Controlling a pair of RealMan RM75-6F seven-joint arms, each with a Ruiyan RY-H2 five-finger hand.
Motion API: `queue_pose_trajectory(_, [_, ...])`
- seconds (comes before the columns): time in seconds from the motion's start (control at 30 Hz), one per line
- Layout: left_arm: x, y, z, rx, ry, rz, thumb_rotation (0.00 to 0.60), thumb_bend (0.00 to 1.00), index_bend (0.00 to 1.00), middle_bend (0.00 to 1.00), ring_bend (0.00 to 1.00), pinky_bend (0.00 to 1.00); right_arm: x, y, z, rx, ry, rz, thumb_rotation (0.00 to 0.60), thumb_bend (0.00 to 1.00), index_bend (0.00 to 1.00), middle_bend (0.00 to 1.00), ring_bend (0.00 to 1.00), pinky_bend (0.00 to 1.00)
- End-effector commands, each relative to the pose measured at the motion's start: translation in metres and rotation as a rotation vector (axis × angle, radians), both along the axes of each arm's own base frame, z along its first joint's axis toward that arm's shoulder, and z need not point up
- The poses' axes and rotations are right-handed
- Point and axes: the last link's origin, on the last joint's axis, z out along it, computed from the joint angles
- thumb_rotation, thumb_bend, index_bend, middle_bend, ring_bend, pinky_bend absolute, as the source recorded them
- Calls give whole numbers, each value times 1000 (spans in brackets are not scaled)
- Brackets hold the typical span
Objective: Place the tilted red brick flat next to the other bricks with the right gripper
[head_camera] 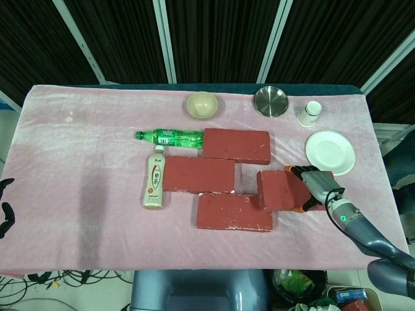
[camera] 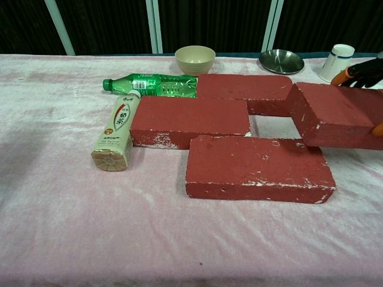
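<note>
On the pink cloth-covered table [head_camera: 84, 162], positions given from the front brick [head_camera: 233, 212] [camera: 257, 167], the flat red brick nearest the robot:

- Tilted red brick [head_camera: 280, 190] [camera: 335, 115]: at the front brick's right end, its near edge over that brick's far right corner, its right part held up by the hand. Whether it touches the front brick cannot be told.
- Right hand [head_camera: 312, 188] [camera: 365, 72]: clamped on the tilted red brick's right end, dark fingers with orange tips wrapped over its top and side.
- Left hand [head_camera: 5, 210]: well to the left, at the table's edge; only dark fingertips show, so its state cannot be told.
- Middle brick [head_camera: 198, 174] [camera: 189, 119]: flat, just behind and to the left, touching.
- Far brick [head_camera: 237, 145] [camera: 248, 91]: flat, further behind.
- Green bottle [head_camera: 170, 137] [camera: 149, 85]: lying at the far brick's left end.
- Beige bottle [head_camera: 154, 177] [camera: 116, 127]: lying left of the middle brick.
- Beige bowl [head_camera: 201, 104] [camera: 195, 58], steel bowl [head_camera: 270, 101] [camera: 281, 61], white cup [head_camera: 310, 113] [camera: 338, 62]: in a row along the far side.
- White plate [head_camera: 330, 152]: behind and to the right, near the right hand.
</note>
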Motion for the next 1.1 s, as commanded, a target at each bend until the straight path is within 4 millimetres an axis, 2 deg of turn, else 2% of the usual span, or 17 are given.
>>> queue_pose_trajectory(0.03, [0, 0, 0, -1, -1, 0, 600, 736, 213, 48, 0, 0, 23, -22, 1, 10, 42, 22, 600, 87, 193, 300, 140, 79])
queue_pose_trajectory(0.33, [0, 0, 0, -1, -5, -1, 600, 736, 213, 48, 0, 0, 44, -46, -12, 18, 43, -36, 600, 88, 196, 304, 148, 79])
queue_pose_trajectory(0.47, [0, 0, 1, 0, -8, -1, 600, 736, 213, 48, 0, 0, 48, -52, -19, 4, 78, -58, 600, 88, 200, 305, 149, 80])
queue_pose_trajectory(0.7, [0, 0, 1, -1, -9, -1, 600, 737, 213, 48, 0, 0, 48, -54, -36, -71, 153, -80, 600, 87, 218, 306, 152, 79])
queue_pose_trajectory(1.1, [0, 0, 1, -1, -6, 0, 600, 736, 213, 48, 0, 0, 55, -48, -51, -53, 166, -107, 600, 88, 218, 306, 152, 79])
